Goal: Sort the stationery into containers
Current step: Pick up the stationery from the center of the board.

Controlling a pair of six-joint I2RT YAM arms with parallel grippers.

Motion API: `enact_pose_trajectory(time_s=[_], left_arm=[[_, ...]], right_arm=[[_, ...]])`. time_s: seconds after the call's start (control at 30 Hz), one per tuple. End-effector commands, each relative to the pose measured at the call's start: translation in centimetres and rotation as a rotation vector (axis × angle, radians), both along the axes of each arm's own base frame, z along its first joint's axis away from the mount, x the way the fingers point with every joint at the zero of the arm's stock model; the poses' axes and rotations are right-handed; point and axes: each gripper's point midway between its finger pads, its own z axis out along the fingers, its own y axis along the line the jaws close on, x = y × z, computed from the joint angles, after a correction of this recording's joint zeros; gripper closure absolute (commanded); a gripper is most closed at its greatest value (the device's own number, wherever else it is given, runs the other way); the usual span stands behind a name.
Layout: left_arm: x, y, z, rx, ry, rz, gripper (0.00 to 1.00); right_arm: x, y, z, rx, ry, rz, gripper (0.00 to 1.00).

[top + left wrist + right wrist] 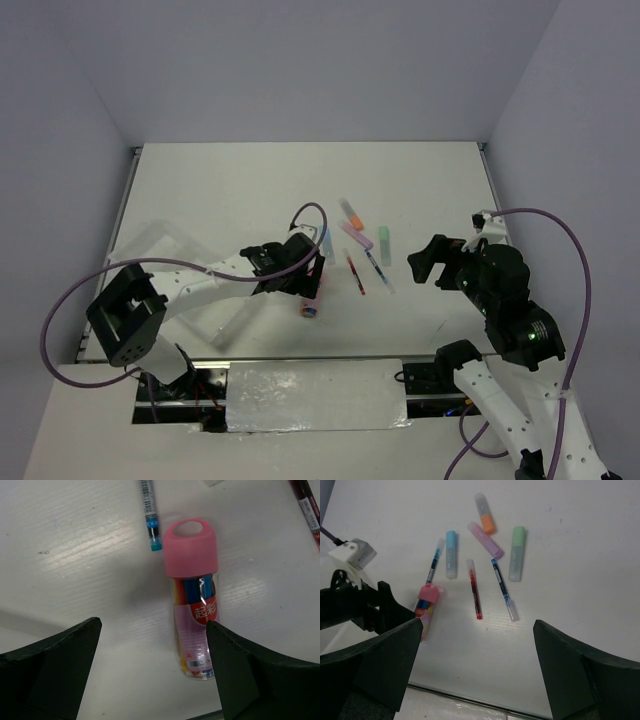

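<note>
The fat pink tube (311, 303) lies on the white table and also shows in the left wrist view (194, 595). My left gripper (300, 276) hovers over it, open and empty (152, 625), with the tube's lower end close to the right finger (260, 675). Blue (451, 554), orange (485, 514), purple (485, 540) and green (518, 552) highlighters, a red pen (474, 588) and one blue pen (502, 587) (434, 560) lie to the right of the tube, another blue pen behind its capped end. My right gripper (430, 262) is open and empty, raised right of them. The clear tray (160, 232) sits at the left.
The left arm's purple cable (310, 212) arcs over the blue highlighter. A taped strip (315, 395) runs along the table's near edge between the arm bases. Grey walls close the table at the back and sides.
</note>
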Motion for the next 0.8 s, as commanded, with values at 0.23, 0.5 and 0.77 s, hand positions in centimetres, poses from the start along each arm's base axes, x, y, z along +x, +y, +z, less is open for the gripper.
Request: enact_pose_trajectory(time_s=[0.23, 0.5, 0.77], left_arm=[[0.9, -3.9, -1.6, 0.000, -0.024, 0.027, 0.07], [0.1, -4.3, -4.2, 0.019, 0.030, 0.018, 0.18], [-2.3, -4.8, 3.5, 0.005, -0.116, -0.011, 0.92]], right_arm=[[0.2, 1.0, 1.3, 0.029, -0.072, 0.054, 0.00], [-0.2, 0.9, 2.0, 0.029, -0.088, 0.060, 0.00], [-0.3, 0.8, 2.5, 0.030, -0.100, 0.052, 0.00]])
